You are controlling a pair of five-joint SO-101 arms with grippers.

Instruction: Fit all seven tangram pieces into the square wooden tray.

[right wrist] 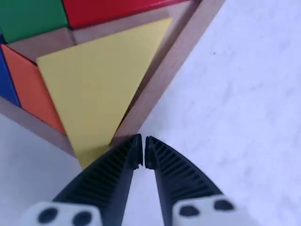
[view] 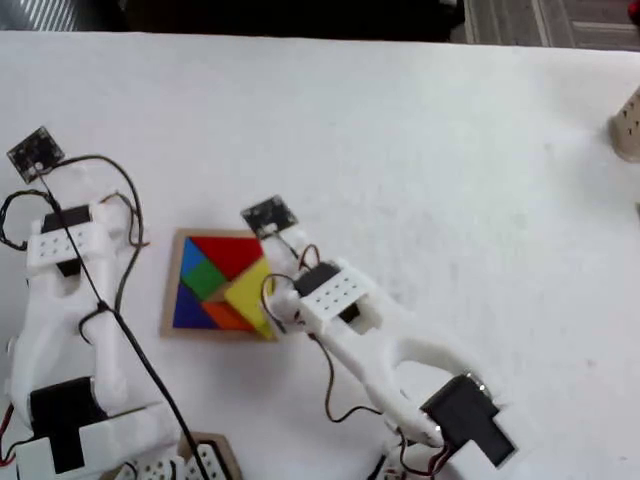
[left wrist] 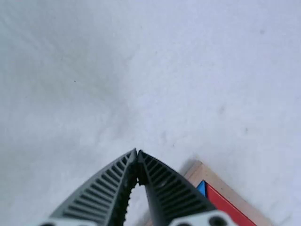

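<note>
The square wooden tray [view: 170, 290] lies on the white table between the two arms. It holds a red triangle [view: 228, 252], a green piece [view: 205, 277], blue pieces [view: 185, 300], an orange piece [view: 225, 315] and a yellow triangle [view: 250, 290]. The yellow triangle [right wrist: 99, 89] lies askew, with one tip resting over the tray rim [right wrist: 174, 66] at a corner. My right gripper [right wrist: 142, 141] is shut and empty, its tips just outside that corner. My left gripper [left wrist: 137, 157] is shut over bare table beside the tray's blue and red corner [left wrist: 207, 186].
The left arm [view: 60, 245] stands left of the tray, with black cables trailing toward the front edge. A pale wooden block with holes [view: 628, 125] sits at the far right. Another wooden board [view: 215, 450] lies at the front. White table [view: 400, 150] stretches behind the tray.
</note>
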